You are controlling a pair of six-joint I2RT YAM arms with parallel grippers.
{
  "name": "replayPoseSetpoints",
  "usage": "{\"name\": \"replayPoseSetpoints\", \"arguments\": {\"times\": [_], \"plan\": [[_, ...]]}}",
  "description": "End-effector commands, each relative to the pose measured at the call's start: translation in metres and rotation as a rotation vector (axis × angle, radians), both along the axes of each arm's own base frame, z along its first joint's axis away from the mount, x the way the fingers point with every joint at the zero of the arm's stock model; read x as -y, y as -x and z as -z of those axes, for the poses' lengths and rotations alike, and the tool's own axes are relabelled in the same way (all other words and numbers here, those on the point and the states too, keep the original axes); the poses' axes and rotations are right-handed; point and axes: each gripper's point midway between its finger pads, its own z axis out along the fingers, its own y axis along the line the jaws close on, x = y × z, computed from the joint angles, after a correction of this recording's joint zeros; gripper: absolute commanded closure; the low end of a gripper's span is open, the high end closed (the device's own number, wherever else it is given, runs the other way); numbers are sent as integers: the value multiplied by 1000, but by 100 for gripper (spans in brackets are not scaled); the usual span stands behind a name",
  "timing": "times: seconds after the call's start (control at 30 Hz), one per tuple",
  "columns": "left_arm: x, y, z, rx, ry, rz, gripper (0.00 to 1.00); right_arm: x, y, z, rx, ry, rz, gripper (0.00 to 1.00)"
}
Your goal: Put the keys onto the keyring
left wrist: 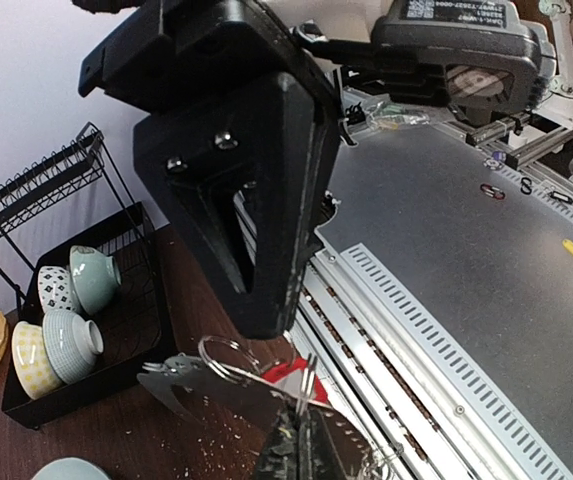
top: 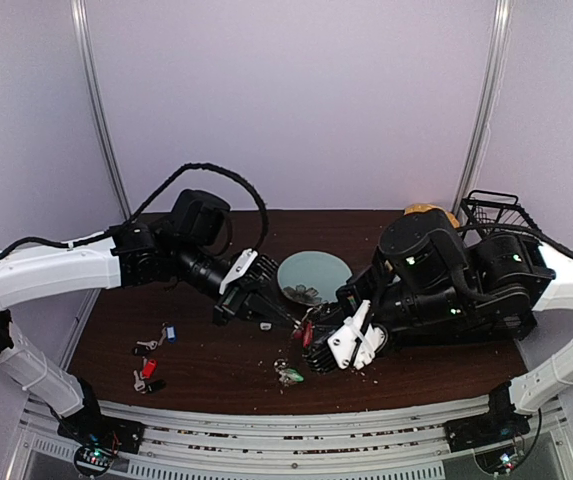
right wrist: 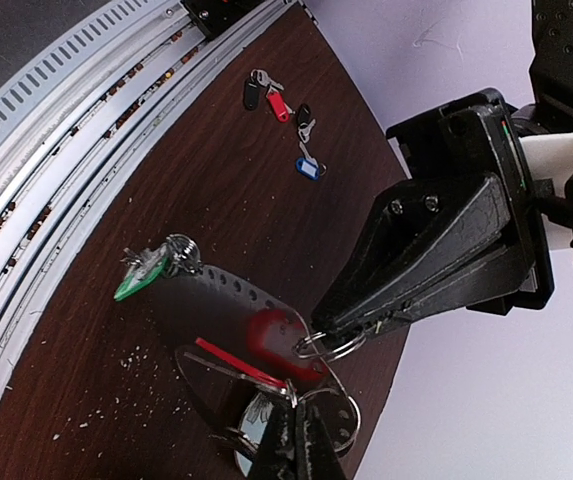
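Observation:
My two grippers meet well above the table, in front of the plate. The left gripper (top: pixel 288 318) (left wrist: pixel 304 425) is shut on the small split ring (right wrist: pixel 331 346) of a red-tagged key (top: pixel 308 331) (right wrist: pixel 234 359). My right gripper (top: pixel 313 338) (right wrist: pixel 294 408) is shut on the thin grey wire of the keyring (right wrist: pixel 356 416). The two sets of fingertips almost touch. A green-tagged key (top: pixel 289 375) (right wrist: pixel 142 277) hangs in the air nearby. More keys (top: pixel 154 352) (right wrist: pixel 284 104), with blue, red and dark tags, lie at the front left.
A pale green plate (top: pixel 318 265) lies behind the grippers. A black wire rack (top: pixel 490 212) (left wrist: pixel 86 240) with several bowls (left wrist: pixel 71 310) stands at the back right, with an orange object (top: pixel 424 210) beside it. Crumbs speckle the dark wood. A metal rail (top: pixel 296 425) edges the front.

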Motion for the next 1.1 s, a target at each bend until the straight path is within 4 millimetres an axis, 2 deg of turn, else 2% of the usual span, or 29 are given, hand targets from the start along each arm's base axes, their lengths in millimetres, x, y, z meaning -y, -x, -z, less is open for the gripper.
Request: {"name": "replayPoseSetpoints", "arguments": {"times": [0.0,0.27,0.4,1.07], "plan": [[2,-4,-23,31,73,-6,100,-7,-6,-17,23,-52,37,100],[3,-4,-21,28,73,-10,100,-10,-10,-23,35,-75,60,100],[3,-5,-20,29,72,-15,100,-11,-5,-25,20,-87,42,100],[3,-5,-20,31,84,-16,100,-2,-9,-28,34,-91,74,100]]}}
